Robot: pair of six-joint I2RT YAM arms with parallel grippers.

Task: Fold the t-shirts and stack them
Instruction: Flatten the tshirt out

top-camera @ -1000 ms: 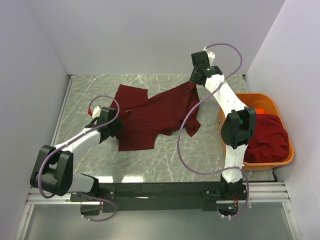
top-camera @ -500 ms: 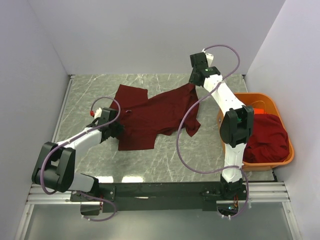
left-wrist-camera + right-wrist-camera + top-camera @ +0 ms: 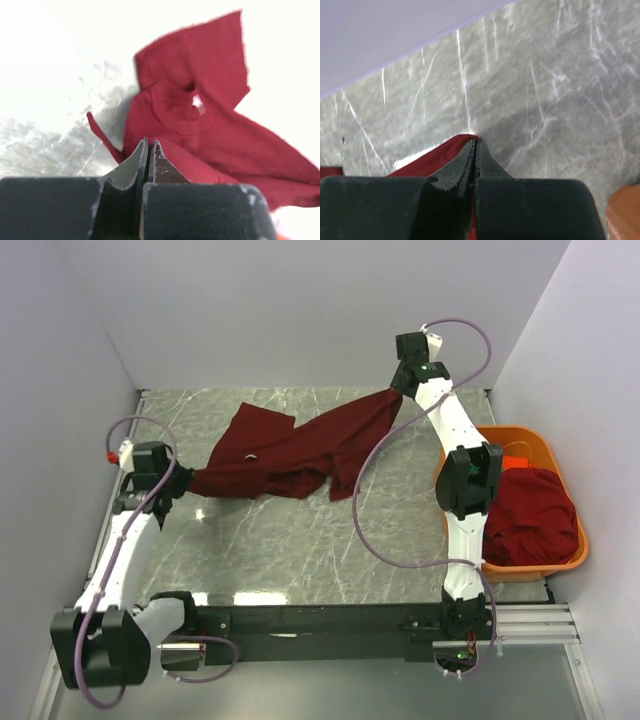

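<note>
two grips: left pincer and right pincer hold maroon t-shirt.

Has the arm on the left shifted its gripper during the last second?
Yes. The left gripper has swung left, toward the left wall and away from the orange basket, dragging an edge of the maroon t-shirt along with it.

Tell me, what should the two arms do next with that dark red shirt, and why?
Probably draw the two ends a little further apart. The left tool and the right tool each pinch an opposite end of the dark red shirt, and the cloth between them looks bunched and creased, so it seems not yet smooth enough to fold.
</note>
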